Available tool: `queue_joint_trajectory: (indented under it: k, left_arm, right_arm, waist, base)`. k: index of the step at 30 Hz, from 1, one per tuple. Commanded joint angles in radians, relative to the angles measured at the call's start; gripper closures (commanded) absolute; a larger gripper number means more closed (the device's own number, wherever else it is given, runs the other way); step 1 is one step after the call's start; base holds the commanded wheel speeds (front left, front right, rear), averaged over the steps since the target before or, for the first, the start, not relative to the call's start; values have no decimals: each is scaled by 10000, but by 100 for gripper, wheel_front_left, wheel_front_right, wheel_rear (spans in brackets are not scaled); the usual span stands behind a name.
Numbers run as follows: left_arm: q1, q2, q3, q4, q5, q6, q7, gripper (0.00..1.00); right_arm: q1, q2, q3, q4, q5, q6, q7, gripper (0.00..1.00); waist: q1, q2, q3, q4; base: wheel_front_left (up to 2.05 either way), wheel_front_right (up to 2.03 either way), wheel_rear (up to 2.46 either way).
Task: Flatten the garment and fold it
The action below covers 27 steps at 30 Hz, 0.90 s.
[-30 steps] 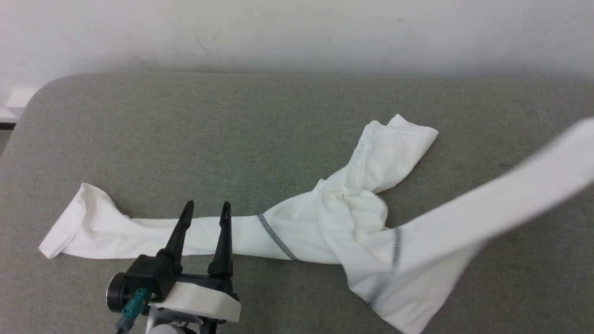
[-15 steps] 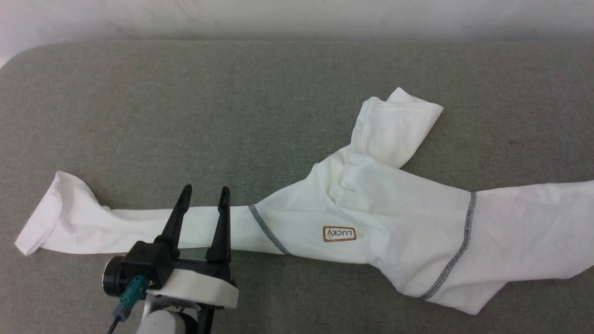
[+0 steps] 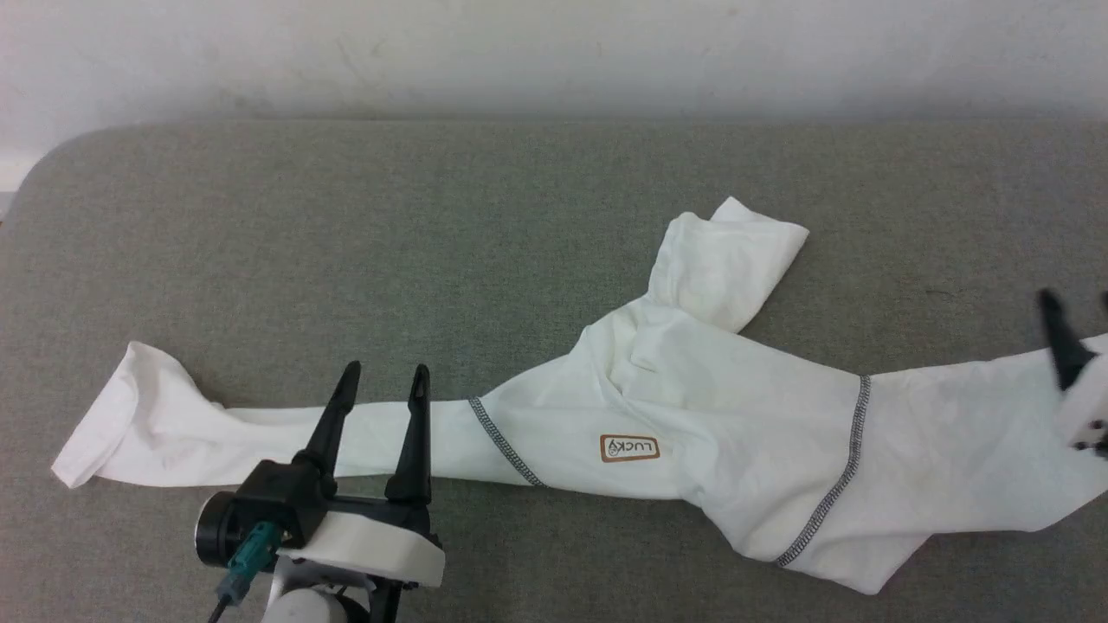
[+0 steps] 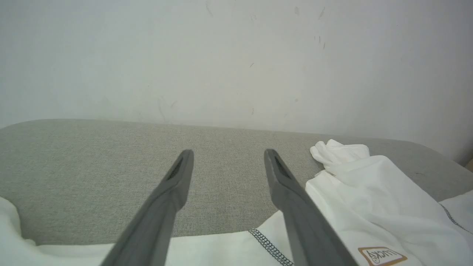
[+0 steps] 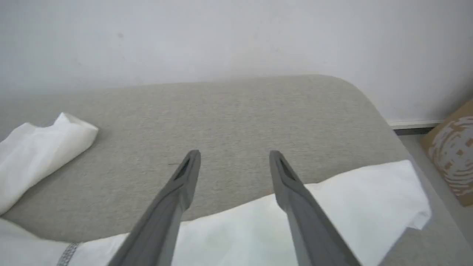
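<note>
Lying stretched out on the grey worktop (image 3: 346, 216), the garment (image 3: 718, 407) has its two ends under the L hand (image 3: 386, 369) & the R hand (image 5: 234, 153), both wide & empty, prob. ready to smooth it.

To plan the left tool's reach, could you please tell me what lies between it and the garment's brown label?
In the head view, the white sleeve, crossed by one dark zigzag seam, lies between left tool and label.

Bare lab-like room: grey padded table (image 3: 260, 216), scuffed white wall (image 3: 554, 52), cardboard box (image 5: 452, 151)
</note>
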Motion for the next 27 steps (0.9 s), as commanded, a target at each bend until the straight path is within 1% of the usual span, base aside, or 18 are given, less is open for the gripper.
queue_joint_trajectory:
  k: [1,6,9,13,16,18,19,20,21,23,27]
  left_arm:
    - [69,-31,31,14,42,-48,-47,0]
    - [-21,-68,-66,-50,59,-124,-47,0]
    - [-166,-99,-155,-88,43,-156,-47,0]
    - [-413,-137,-323,-101,-14,-167,-47,0]
    - [-585,-155,-399,-126,-54,-140,-47,0]
    - [-686,-163,-442,-128,-80,-128,-47,0]
    - [-733,-166,-459,-125,-92,-122,-47,0]
    - [-775,-168,-475,-119,-101,-113,-47,0]
    - [-811,-170,-489,-118,-111,-102,-47,0]
    - [-866,-173,-518,-120,-130,-84,-47,0]
    - [-1001,-176,-647,-198,-239,-30,-47,0]
  right_arm:
    - [72,29,652,-485,184,-7,591,0]
    - [-148,-135,3568,-2163,946,-7,3310,0]
    - [-653,-301,4827,-2547,1314,-7,4338,0]
    - [-1534,-456,5991,-2341,1618,-7,4953,0]
    - [-2146,-507,6745,-1853,1895,-7,5357,0]
    - [-2436,-582,7326,-1471,2153,-7,5887,0]
    - [-2563,-623,7597,-1314,2319,-7,6171,24]
    - [-2682,-660,7828,-1181,2506,-7,6447,65]
    - [-2828,-705,7992,-1110,2667,-7,6623,100]
    - [-3259,-822,8036,-1080,2825,-7,6504,100]
    - [-4351,-1175,7575,-847,2589,-7,5749,100]
  waist:
    - [1,0,-195,122]
    - [1,0,5,393]
    - [1,0,269,588]
    - [1,0,654,833]
    - [1,0,917,952]
    - [1,0,1048,1026]
    - [1,0,1101,1059]
    - [1,0,1142,1085]
    - [1,0,1184,1107]
    - [1,0,1236,1147]
    - [1,0,1458,1247]
  base:
    - [0,0,0]
    - [0,0,0]
    - [0,0,0]
    - [0,0,0]
    - [0,0,0]
    - [0,0,0]
    - [0,0,0]
    - [0,0,0]
    - [0,0,0]
    - [0,0,0]
    - [0,0,0]
